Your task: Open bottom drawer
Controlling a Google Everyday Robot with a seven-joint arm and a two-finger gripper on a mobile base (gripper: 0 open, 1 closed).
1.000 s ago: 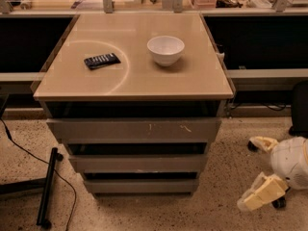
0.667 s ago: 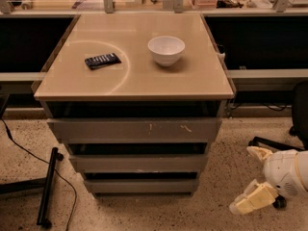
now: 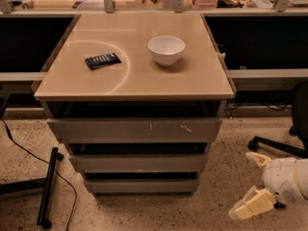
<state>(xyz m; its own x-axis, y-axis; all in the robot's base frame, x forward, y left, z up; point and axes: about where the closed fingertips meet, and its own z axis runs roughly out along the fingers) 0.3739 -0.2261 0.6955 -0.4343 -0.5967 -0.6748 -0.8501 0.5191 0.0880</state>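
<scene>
The bottom drawer (image 3: 140,185) is the lowest and narrowest of three grey fronts on the cabinet; its front is plain and sits nearly flush under the middle drawer (image 3: 138,163). The top drawer (image 3: 134,129) has pale scratch marks. My gripper (image 3: 250,183) is at the lower right, low above the floor, to the right of the bottom drawer and apart from it. Its two pale fingers (image 3: 251,206) are spread wide and hold nothing.
A white bowl (image 3: 166,50) and a black snack bar lie on the beige cabinet top (image 3: 134,76). A black stand leg (image 3: 48,186) and a cable lie on the speckled floor at left. An office chair base (image 3: 276,146) stands at right.
My gripper has moved left and a little lower, closer to the cabinet's lower right corner. The drawers have not moved.
</scene>
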